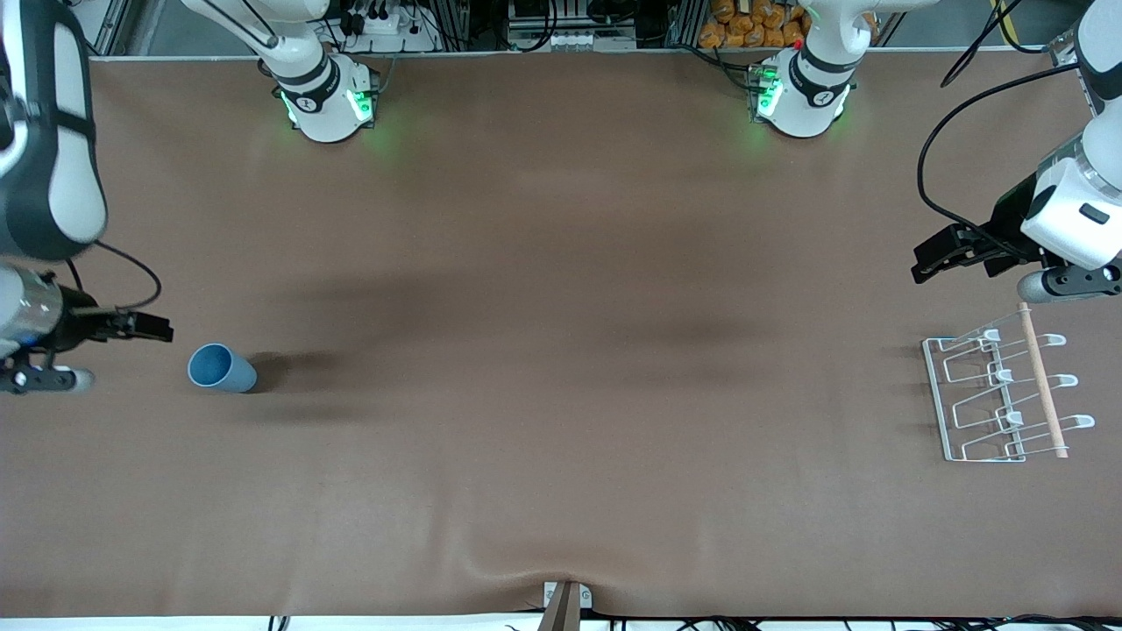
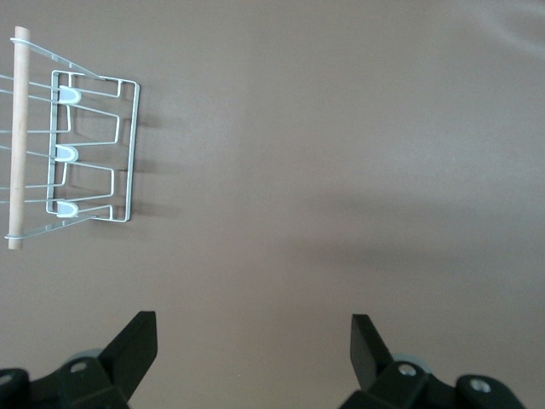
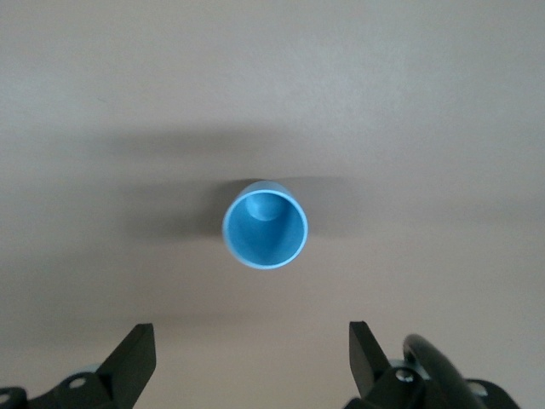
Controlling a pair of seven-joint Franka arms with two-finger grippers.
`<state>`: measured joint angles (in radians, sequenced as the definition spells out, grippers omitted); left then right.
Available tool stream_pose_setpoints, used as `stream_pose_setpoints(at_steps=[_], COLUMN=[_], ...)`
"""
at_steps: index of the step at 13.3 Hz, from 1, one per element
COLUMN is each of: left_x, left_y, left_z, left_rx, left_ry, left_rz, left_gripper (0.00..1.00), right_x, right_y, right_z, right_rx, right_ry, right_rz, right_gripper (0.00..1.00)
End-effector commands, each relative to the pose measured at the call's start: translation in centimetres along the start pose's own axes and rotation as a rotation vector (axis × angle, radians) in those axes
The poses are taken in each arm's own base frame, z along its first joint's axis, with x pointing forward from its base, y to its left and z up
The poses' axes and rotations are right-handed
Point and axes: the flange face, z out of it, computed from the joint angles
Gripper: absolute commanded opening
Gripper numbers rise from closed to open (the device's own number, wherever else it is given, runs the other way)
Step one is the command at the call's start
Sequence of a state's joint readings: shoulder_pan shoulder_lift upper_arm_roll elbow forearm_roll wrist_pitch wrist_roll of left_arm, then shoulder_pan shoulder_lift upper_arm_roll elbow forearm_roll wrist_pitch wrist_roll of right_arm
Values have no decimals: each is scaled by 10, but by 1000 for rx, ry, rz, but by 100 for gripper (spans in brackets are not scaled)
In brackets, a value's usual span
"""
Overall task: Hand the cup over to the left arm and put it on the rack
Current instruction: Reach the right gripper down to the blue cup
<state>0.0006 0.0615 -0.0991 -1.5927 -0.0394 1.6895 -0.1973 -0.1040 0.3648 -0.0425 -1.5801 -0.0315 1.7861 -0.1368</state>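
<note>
right gripper: fingers apart, empty, up over the table beside the cup at the right arm's end; in its wrist view the 2 fingers straddle bare cloth, with the cup apart from them.
cup: upright on the table, mouth up, touching nothing, close by the right gripper and at the table's end away from the rack.
cup handling: probably light, stiff plastic with a smooth wall (a guess from its look), so it could slip or tip if nudged by 1 finger first; not fragile.
where to grip: across the wall near the rim, 1 finger on each side, leaving the lower body free for the left gripper to take at the handover.
table: brown cloth, bare between cup and rack; a small ripple at the edge nearest the front camera, well apart from the cup.
left gripper: fingers apart, empty, waiting in the air near the rack.
rack: white wire, 3 rows of pegs, a wooden rod along 1 side; all pegs empty.
in the way: nothing stands near the cup or the rack; the rod and the peg tips could catch the cup at placing.
</note>
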Motion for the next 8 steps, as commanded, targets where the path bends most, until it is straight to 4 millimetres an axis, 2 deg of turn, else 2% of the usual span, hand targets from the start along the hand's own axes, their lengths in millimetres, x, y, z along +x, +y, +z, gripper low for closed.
stream_pose_setpoints(at_steps=[1,3,5,8], left_x=[3,3,3,4], left_y=[-3,0,-3,-1], left_z=[0,1,2,5], left_rx=[-5,-6,-5,-5], left_ry=[-10,-12,-13,-19], left_rz=[6,6,9,13], left_gripper=[100,100,100,100], right_x=[19,31,36,37], right_y=[20,36,55,55], right_z=[45,81,111,129], right_rx=[-3,1,19,28], right_ry=[-32,-23,-35,-61], right_rz=[-24,-38,-56,-59], right_gripper=[100,100,100,100])
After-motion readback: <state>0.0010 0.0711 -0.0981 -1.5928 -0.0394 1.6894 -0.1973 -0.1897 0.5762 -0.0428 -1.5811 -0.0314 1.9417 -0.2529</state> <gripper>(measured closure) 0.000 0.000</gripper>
